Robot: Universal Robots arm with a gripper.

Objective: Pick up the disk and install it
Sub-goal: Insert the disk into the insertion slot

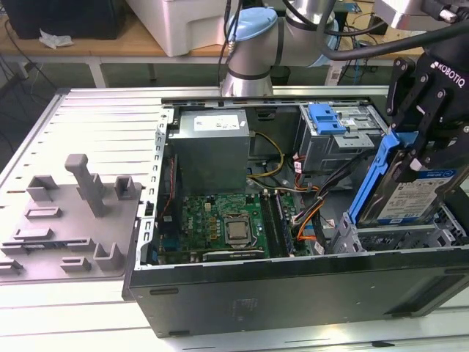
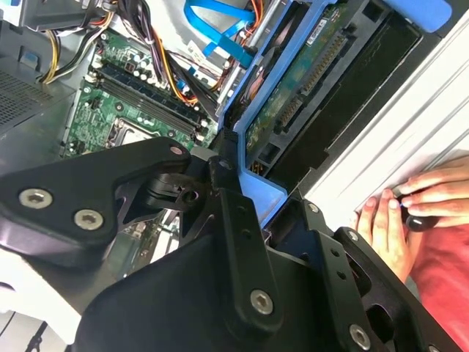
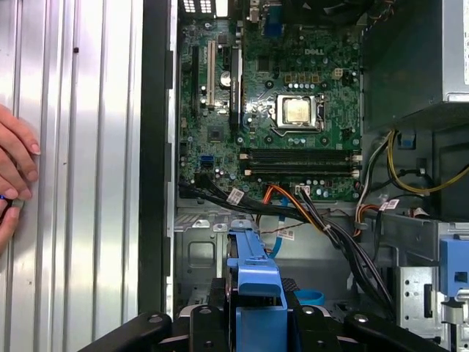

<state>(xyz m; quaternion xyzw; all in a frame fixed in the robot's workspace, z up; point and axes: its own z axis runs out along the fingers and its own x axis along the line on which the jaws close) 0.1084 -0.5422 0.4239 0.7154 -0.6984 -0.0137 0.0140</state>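
The disk, a silver drive with a white and blue label in a blue plastic carrier, hangs tilted on edge over the drive cage at the exterior view's right end of the open computer case. My gripper is shut on its upper end, black fingers clamping the blue carrier. In the second wrist view the disk's green circuit-board underside faces the camera, with the gripper on the carrier's edge. In the first wrist view the carrier stands between the gripper's fingers.
The case holds a motherboard, a grey power supply, cable bundles and a blue latch on top of the metal rear bay. A grey fixture lies on the ribbed table. A person's hand rests beside the case.
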